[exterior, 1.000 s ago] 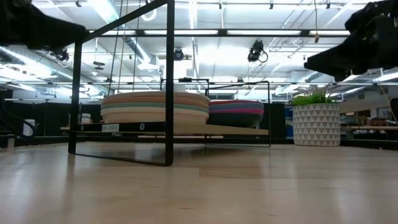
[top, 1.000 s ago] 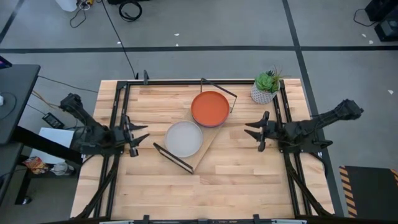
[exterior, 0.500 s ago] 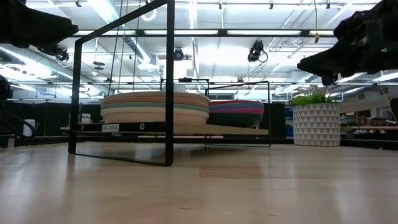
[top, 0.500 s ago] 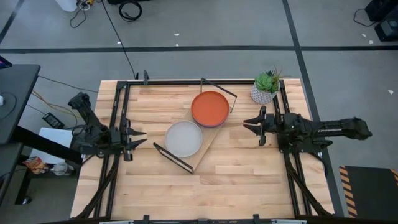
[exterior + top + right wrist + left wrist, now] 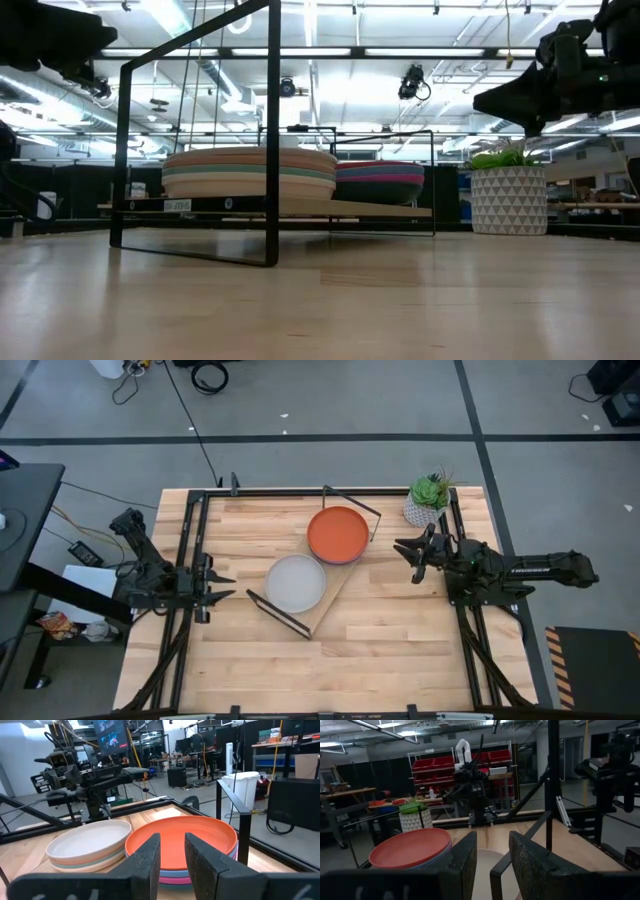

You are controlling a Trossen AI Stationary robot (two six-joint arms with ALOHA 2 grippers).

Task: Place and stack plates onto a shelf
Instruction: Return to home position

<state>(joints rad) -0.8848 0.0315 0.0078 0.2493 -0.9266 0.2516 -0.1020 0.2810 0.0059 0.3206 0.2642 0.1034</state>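
High view: two stacks of plates are seen on the shelf [image 5: 322, 603], which is laid diagonally mid-table. The orange plate [image 5: 337, 534] tops the stack toward the far edge, and the light grey plate [image 5: 295, 582] tops the other. The left gripper [image 5: 230, 587] is held by the left edge, jaws parted and empty. The right gripper [image 5: 405, 560] is held by the right edge, likewise released, near the potted plant [image 5: 428, 500]. A wide swing there could topple the plant or clip the wire frame and jolt the stacks.
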